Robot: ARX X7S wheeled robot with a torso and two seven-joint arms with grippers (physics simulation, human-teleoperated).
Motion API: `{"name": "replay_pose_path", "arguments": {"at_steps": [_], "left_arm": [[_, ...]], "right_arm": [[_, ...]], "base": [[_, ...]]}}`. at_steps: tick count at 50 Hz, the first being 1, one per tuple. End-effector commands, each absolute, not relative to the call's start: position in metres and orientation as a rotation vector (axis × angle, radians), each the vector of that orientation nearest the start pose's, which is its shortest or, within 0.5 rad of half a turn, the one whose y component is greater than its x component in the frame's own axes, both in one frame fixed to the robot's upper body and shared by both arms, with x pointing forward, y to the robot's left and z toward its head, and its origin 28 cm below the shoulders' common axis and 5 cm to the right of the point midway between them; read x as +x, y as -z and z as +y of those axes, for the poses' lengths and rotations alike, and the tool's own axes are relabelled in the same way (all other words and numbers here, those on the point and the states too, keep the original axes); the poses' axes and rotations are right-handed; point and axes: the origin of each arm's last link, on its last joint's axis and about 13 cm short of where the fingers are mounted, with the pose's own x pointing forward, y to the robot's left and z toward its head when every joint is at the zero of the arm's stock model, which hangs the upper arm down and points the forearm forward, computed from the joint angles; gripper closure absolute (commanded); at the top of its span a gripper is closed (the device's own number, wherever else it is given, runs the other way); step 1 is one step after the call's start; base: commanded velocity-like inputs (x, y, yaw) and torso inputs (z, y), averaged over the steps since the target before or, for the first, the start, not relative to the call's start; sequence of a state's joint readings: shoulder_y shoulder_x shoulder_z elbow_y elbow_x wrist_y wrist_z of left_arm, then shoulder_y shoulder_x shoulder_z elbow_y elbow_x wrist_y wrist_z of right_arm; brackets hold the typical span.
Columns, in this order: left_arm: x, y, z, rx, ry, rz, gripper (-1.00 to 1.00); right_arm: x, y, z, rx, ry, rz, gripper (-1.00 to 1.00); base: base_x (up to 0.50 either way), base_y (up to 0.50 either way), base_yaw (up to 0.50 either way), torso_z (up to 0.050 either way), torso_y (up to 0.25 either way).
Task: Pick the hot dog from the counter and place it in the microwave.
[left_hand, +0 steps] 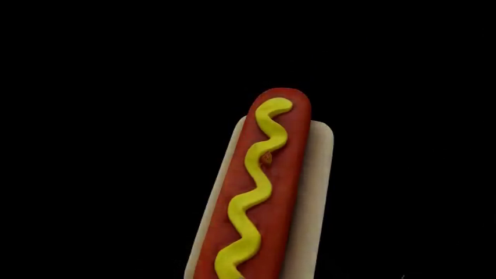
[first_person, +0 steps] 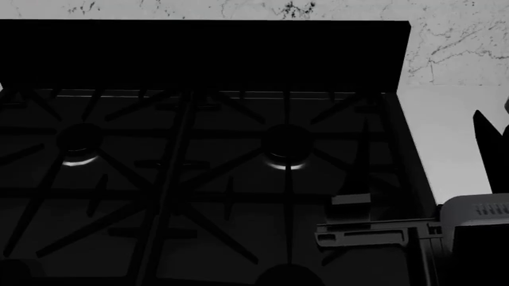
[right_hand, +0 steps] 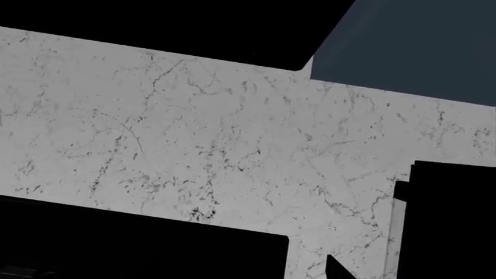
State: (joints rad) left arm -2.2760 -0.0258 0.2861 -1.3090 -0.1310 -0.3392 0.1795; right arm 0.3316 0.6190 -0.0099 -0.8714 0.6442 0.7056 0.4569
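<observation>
Red sausage in a pale bun with a yellow mustard squiggle, the hot dog [left_hand: 263,197], seen close up in the left wrist view with only black all around it. No sign of the left tool's fingers there, so no telling if apart, together, or clamped on the food. Looks held up near that camera, maybe already in a dark place, but hard to be sure.

In the head view, a big black stovetop with crossed iron grates [first_person: 199,179] filling most of the picture. Plain white tabletop [first_person: 453,137] beside it, under a white wall with dark marble veins [first_person: 453,42]. No hot dog lying there. Dark pointed shape at that edge, probably the right tool [first_person: 492,152], but too cut off to tell if apart or together.

Right wrist view: only marble wall and dark panels. No microwave clearly seen in any picture.

Likely step: carrying the hot dog toward the microwave, picking up probably done. Next: find the microwave opening, move the food fully inside, set it down flat, then let go gently.
</observation>
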Motion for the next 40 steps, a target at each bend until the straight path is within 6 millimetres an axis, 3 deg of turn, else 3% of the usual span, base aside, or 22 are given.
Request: {"name": "replay_pose_path", "arguments": {"at_steps": [1, 40], "left_arm": [[0.337, -0.556, 0.212, 0.175, 0.115, -0.529, 1.00], [0.343, -0.529, 0.216, 0.166, 0.109, -0.224, 1.00]], "right_arm": [[0.197, -0.211, -0.143, -0.149, -0.008, -0.372, -1.00], [0.198, -0.213, -0.143, -0.154, -0.008, -0.371, -1.00]], "base": [[0.00, 0.00, 0.00, 0.000, 0.000], [0.00, 0.00, 0.00, 0.000, 0.000]]}}
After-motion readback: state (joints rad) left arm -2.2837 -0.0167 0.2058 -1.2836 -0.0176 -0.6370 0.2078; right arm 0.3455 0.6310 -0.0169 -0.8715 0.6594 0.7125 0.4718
